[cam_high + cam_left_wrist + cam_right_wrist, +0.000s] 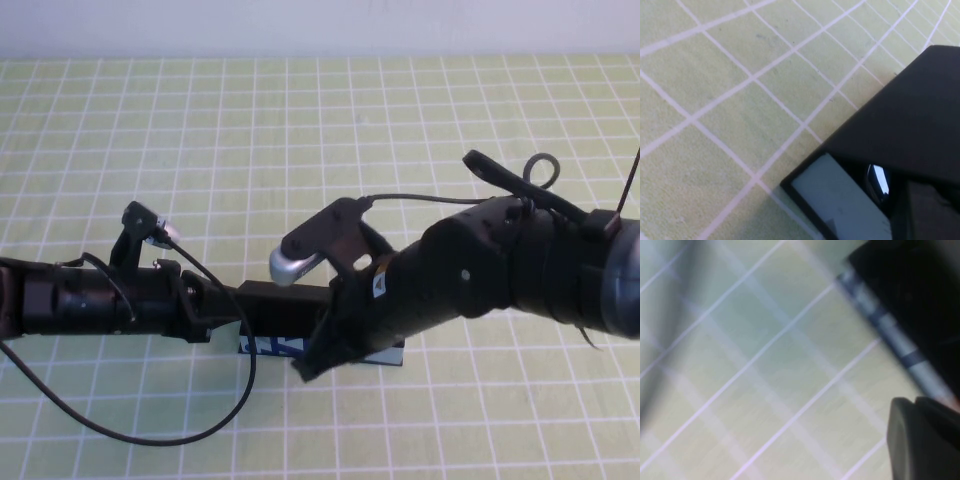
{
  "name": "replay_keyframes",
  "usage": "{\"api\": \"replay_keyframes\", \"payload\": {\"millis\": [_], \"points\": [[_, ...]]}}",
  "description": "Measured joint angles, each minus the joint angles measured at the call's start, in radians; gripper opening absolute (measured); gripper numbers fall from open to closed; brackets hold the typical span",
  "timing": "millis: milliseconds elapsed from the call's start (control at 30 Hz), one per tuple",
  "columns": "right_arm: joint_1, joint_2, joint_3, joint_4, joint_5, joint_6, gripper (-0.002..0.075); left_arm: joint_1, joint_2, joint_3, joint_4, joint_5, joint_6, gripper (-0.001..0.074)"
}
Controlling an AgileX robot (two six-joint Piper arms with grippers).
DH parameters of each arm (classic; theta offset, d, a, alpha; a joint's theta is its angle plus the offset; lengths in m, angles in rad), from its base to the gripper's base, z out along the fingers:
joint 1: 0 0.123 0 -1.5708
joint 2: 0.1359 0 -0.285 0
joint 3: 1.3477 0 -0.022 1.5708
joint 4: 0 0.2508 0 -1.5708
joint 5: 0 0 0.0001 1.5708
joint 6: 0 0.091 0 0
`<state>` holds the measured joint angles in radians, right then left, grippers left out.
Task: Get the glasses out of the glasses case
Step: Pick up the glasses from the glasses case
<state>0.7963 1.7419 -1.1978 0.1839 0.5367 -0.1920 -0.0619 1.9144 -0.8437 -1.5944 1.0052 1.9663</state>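
Observation:
The glasses case [285, 300] lies on the checked mat in the middle front, with a black top and a light-blue printed side [270, 347]. My left gripper [215, 315] is at its left end. My right gripper [318, 355] is low over its front right part and covers it. In the left wrist view the black lid [910, 115] stands a little above the light-blue side [840, 200], and a glossy dark piece [879, 180], perhaps the glasses, shows in the gap. The right wrist view shows the case [920, 290] close by. The rest of the glasses is hidden.
The green checked mat [300, 150] covers the table. A black cable [150, 430] from the left arm loops over the mat in front of the case. The right arm's silver-tipped camera mount [300, 260] hangs over the case.

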Motion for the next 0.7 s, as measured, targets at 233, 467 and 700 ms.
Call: {"api": "replay_keyframes", "payload": {"millis": [233,467,700], "points": [[-0.104,0.054,-0.064,0.0,-0.051,0.024,-0.0016,0.0,0.0,0.0,0.006,0.0,-0.004,-0.0004],[-0.152,0.156,-0.234,0.0,-0.009,0.024,-0.0016,0.0,0.0,0.0,0.008,0.0,-0.004,-0.0004],[-0.201,0.288,-0.404,0.025,0.089,0.024,-0.0018,0.0,0.0,0.0,0.011,0.0,-0.004,-0.0004]]}}
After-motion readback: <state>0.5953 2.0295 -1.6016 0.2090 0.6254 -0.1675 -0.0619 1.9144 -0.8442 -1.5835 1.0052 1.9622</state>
